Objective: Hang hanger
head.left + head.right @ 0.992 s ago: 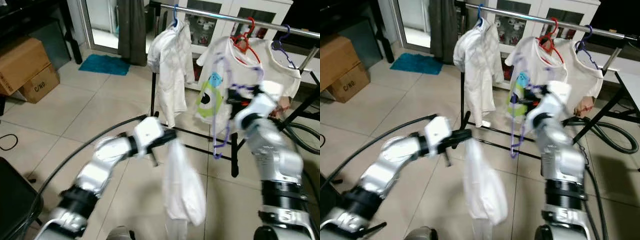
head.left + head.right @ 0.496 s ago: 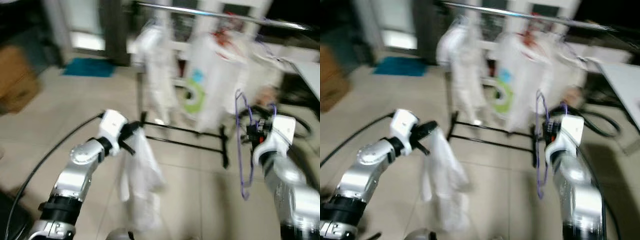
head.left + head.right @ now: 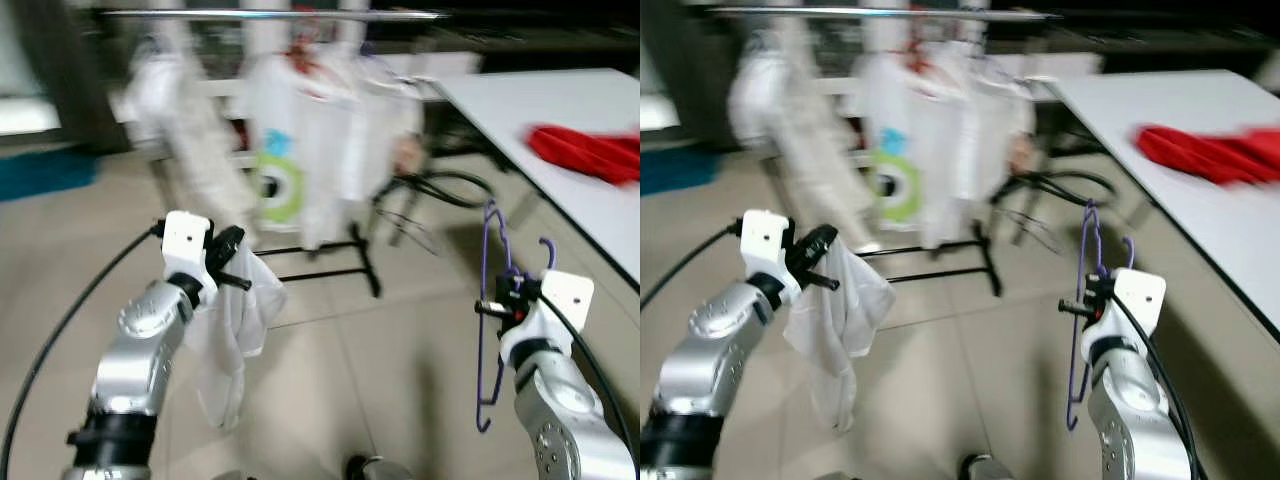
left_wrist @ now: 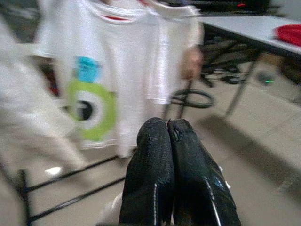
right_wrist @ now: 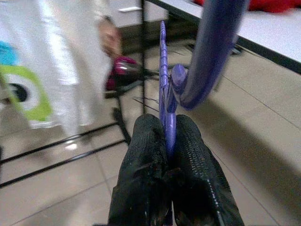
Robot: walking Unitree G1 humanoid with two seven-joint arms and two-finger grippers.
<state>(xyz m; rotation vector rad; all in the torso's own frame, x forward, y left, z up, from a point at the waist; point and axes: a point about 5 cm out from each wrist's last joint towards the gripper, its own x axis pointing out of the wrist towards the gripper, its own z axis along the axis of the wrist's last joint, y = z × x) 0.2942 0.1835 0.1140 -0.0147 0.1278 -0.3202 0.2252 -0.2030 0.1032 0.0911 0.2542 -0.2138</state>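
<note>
Pinching a purple hanger (image 3: 487, 320) between its closed black fingers (image 5: 192, 155), the right hand (image 3: 497, 307) holds it upright out in front of the robot, one shoulder end uppermost, well apart from the clothes rail (image 3: 270, 15). The left hand (image 3: 228, 258) has its fingers (image 4: 157, 174) pressed together on a white garment (image 3: 228, 335) that hangs limp below it over the tiled floor (image 3: 350, 340). Behind both arms, white shirts hang on the rail, one with a green one-eyed figure (image 3: 277, 187) printed on it. To the robot's right stands a white surface (image 3: 560, 190) with a red cloth (image 3: 585, 152) lying on it.

Compared with a second ago, the whole scene has swung: the rack now sits farther off and toward the left, and the white surface has come into sight. The hanger, which was up beside the hung shirts, is now away from them, lower and out to the right. The left hand keeps the same grip on the garment
</note>
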